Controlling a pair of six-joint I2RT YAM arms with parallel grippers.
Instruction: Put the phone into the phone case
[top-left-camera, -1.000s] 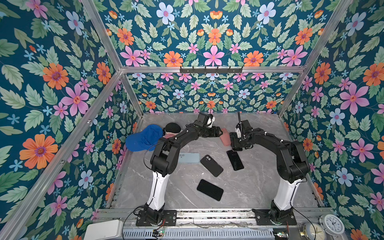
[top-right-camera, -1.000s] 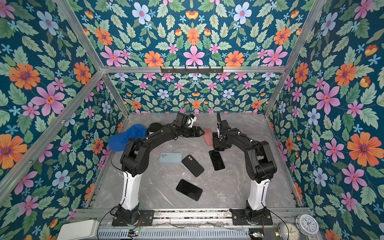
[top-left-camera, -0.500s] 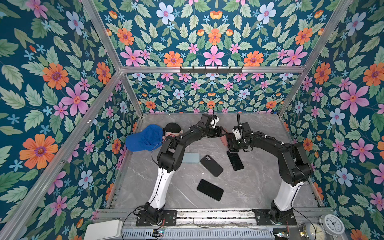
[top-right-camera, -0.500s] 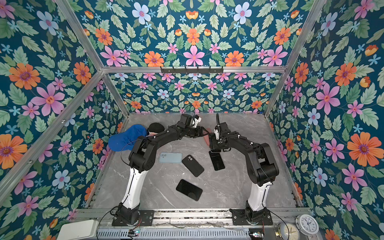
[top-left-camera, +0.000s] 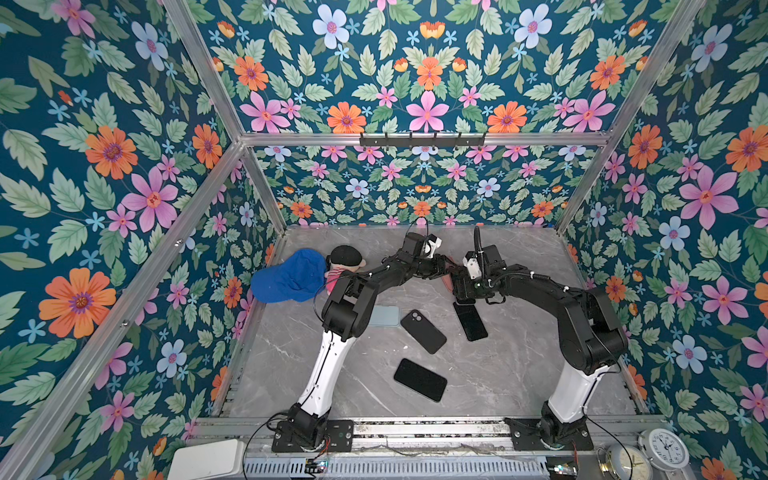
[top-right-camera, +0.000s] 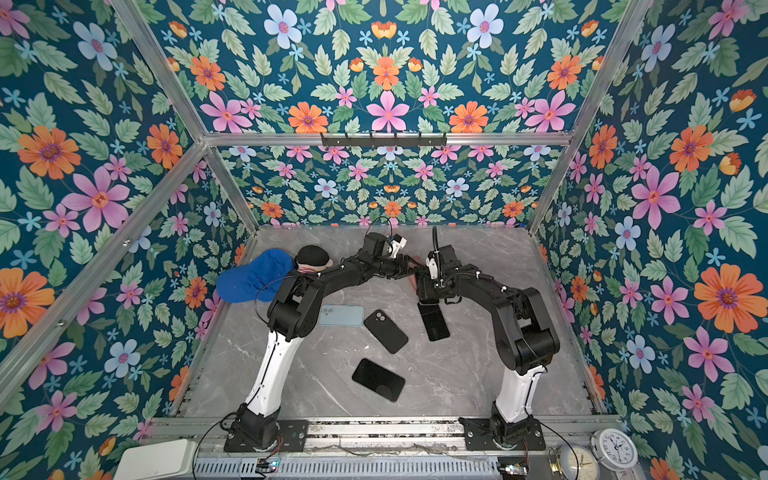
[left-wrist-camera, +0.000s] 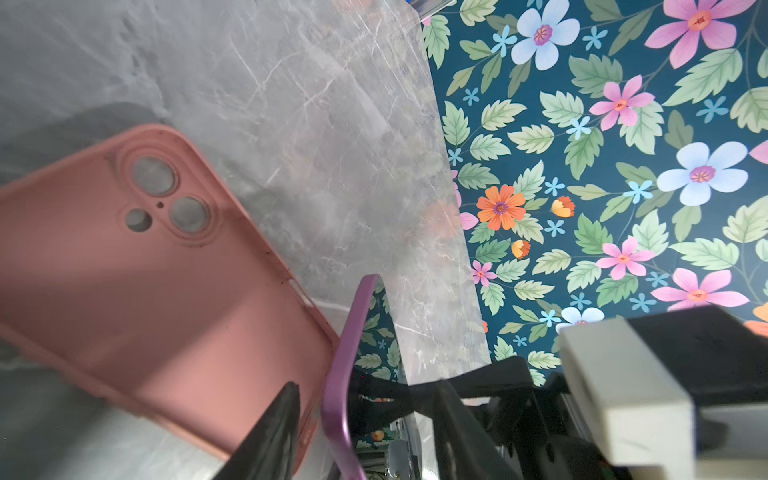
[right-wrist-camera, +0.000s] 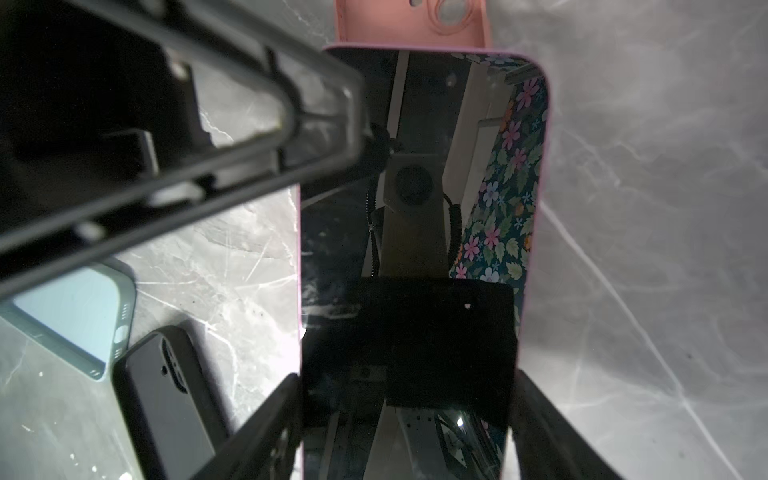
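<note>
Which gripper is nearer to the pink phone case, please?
Left. The left gripper is at the edge of the pink phone case; the right gripper holds the phone by its far end.

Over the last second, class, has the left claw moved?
Yes. The left claw has shifted to the right in both top views, farther from the blue cap.

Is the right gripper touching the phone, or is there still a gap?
Touching. In the right wrist view the phone stands between the fingers of the right gripper, and each finger presses against one of its long edges.
</note>
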